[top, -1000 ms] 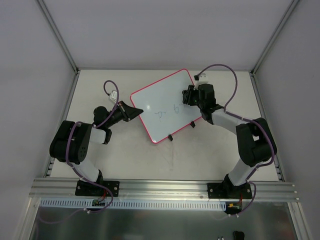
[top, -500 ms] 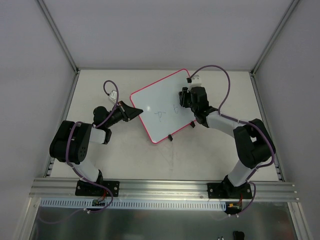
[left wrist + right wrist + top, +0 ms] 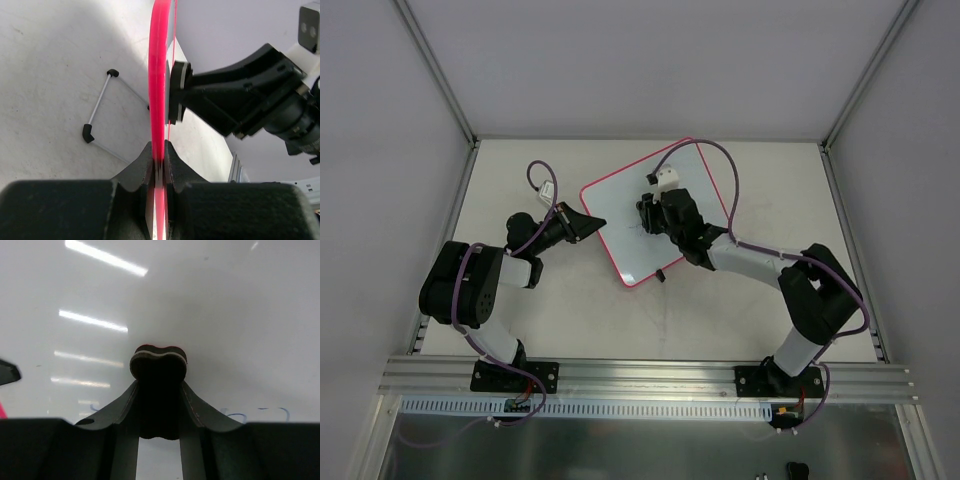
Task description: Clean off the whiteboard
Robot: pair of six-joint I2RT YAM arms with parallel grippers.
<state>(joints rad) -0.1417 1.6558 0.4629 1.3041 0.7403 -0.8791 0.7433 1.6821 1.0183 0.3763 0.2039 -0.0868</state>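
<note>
The whiteboard [image 3: 620, 205], white with a pink-red rim, lies tilted on the table's middle; it fills the right wrist view [image 3: 225, 305] and shows edge-on in the left wrist view [image 3: 159, 75]. My left gripper [image 3: 594, 224] is shut on its left rim [image 3: 158, 155]. My right gripper [image 3: 650, 214] is shut on a small black eraser block [image 3: 158, 365], which presses against the board's face. Faint blue writing [image 3: 260, 412] shows beside the fingers. The eraser also shows in the left wrist view [image 3: 178, 92], against the board.
Two small black clips [image 3: 661, 276] sit on the board's near edge. A thin wire stand with black ends [image 3: 97, 112] shows under the board. Grey walls enclose the table on three sides; a metal rail [image 3: 640, 375] runs along the near edge.
My right gripper has slid left across the board with the eraser, from the right edge to the middle. The marks it passed over no longer show from above. The left arm has not moved.
</note>
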